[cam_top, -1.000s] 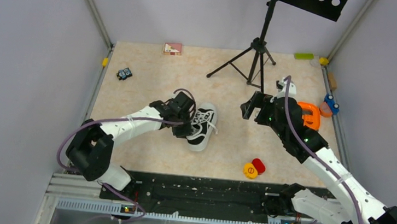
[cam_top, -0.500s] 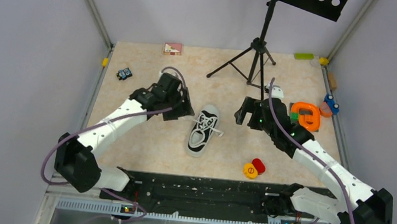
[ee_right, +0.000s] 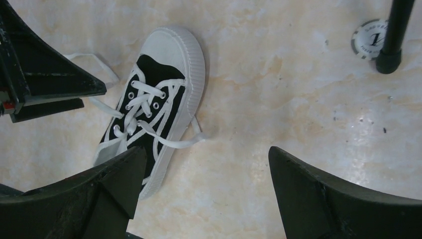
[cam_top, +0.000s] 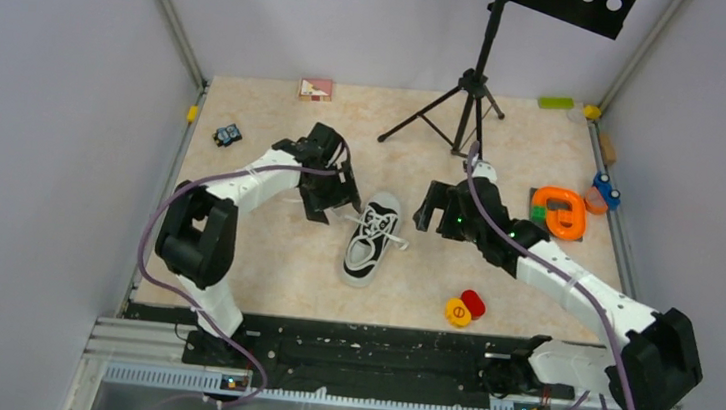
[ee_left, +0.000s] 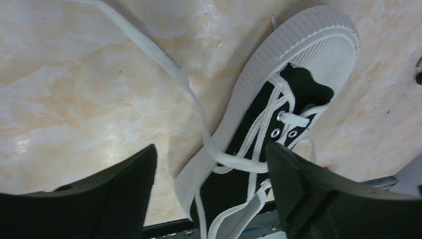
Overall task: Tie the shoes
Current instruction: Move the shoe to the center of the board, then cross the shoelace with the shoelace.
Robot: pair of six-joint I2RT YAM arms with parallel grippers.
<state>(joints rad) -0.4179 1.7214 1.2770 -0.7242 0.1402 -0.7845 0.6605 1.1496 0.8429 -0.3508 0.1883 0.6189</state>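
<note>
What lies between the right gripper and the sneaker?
Only bare tabletop and a loose lace trailing off the sneaker; the right wrist view shows it.

The bottom edge of the left wrist view cuts off the heel of the sneaker (ee_left: 263,124).

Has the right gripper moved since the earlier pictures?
Yes. The right gripper has drifted away from the orange plastic ring toy, toward the black white-toed sneaker.
</note>
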